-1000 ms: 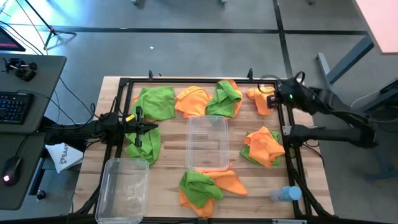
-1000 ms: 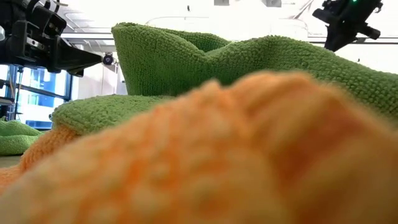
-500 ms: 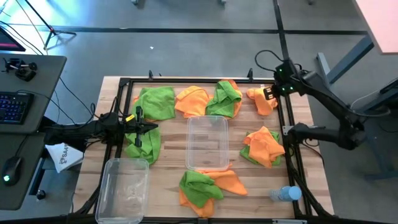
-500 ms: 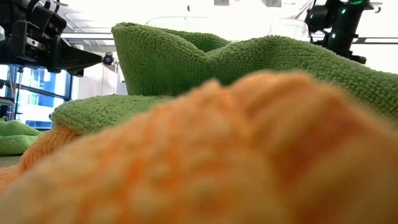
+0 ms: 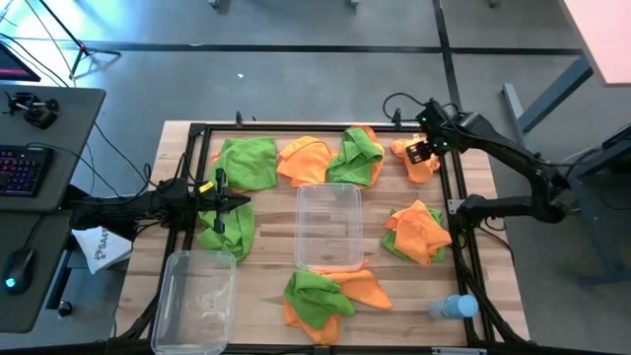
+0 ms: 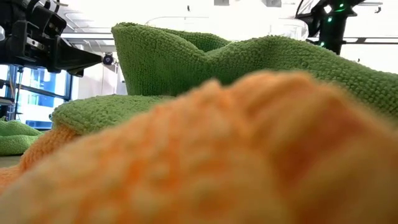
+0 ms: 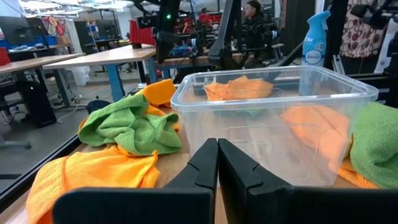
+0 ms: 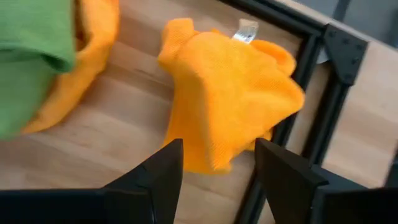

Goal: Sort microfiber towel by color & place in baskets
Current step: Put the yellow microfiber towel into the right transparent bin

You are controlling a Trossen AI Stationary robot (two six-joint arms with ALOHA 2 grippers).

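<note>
Green and orange microfiber towels lie scattered on the wooden table. One orange towel (image 5: 410, 163) (image 8: 230, 93) lies bunched at the far right, by the black frame. My right gripper (image 5: 418, 153) (image 8: 217, 171) hangs open just above it, pointing steeply down, one finger on either side of its edge. One clear basket (image 5: 328, 227) (image 7: 273, 112) stands mid-table. A second basket (image 5: 197, 296) stands at the near left. My left gripper (image 5: 235, 202) (image 7: 217, 168) waits shut and level at the left, above a green towel (image 5: 229, 235).
A green towel (image 5: 246, 163), an orange one (image 5: 306, 158) and a green-on-orange pile (image 5: 357, 158) line the far edge. Mixed piles lie at right (image 5: 419, 232) and near (image 5: 325, 296). A spray bottle (image 5: 452, 308) stands near right. A black frame (image 5: 461, 227) rims the table.
My right arm has shifted only a little at the table's far right. Its gripper has tipped steeply down and sunk over the orange towel at the far right. The towels and baskets have stayed where they were.
</note>
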